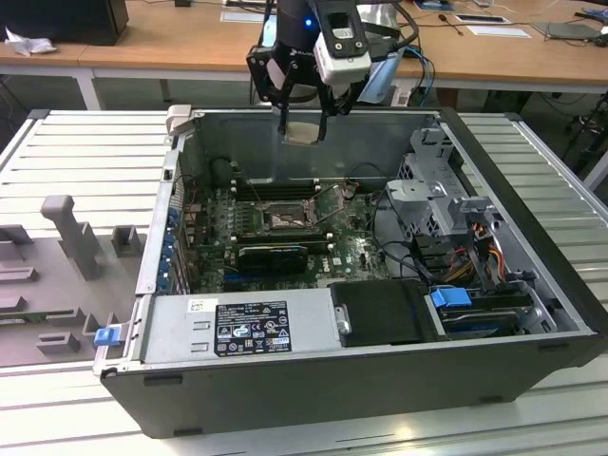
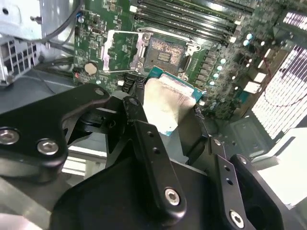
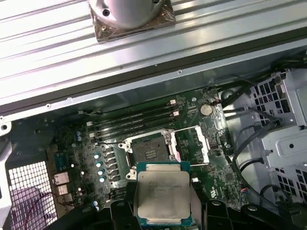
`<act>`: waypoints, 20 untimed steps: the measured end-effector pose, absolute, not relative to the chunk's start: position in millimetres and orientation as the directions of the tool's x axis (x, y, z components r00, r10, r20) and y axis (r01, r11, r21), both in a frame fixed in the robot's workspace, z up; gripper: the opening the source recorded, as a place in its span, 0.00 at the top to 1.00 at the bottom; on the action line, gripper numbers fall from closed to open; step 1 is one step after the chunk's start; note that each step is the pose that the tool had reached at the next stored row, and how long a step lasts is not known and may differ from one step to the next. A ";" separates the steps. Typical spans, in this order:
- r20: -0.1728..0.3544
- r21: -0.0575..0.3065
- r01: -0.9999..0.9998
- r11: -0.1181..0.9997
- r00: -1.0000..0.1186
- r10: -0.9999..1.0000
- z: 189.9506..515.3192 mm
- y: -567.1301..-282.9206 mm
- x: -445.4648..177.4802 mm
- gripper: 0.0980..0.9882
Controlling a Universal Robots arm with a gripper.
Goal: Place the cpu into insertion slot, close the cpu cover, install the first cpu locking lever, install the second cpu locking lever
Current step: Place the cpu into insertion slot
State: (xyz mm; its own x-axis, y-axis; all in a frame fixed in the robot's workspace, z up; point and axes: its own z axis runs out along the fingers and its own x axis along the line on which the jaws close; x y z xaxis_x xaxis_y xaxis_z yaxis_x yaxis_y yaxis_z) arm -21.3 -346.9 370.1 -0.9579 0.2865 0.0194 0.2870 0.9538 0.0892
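The gripper (image 1: 304,125) hangs above the open computer case (image 1: 332,389), jaws clamped on the cpu (image 3: 163,195), held above the bare insertion slot (image 3: 148,151); the cpu cover (image 3: 191,143) seems swung open beside it

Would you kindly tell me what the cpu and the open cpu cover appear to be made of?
On the cpu, the top looks like matte, pale silvery metal with a dull sheen, and the green-blue rim suggests a circuit-board base. As for the cpu cover, it is probably thin bare sheet metal, judging by its bright silvery glint.
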 end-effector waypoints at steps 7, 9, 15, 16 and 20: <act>0.019 0.089 0.382 0.920 -0.924 0.382 368.9 -346.8 -21.3 0.52; 0.019 0.089 0.385 0.919 -0.923 0.384 368.2 -346.9 -21.3 0.52; 0.019 0.089 0.403 0.911 -0.915 0.403 367.1 -346.9 -21.3 0.52; 0.019 0.089 0.420 0.903 -0.907 0.420 367.0 -346.9 -21.3 0.52; 0.019 0.089 0.461 0.883 -0.887 0.462 366.6 -346.9 -21.3 0.52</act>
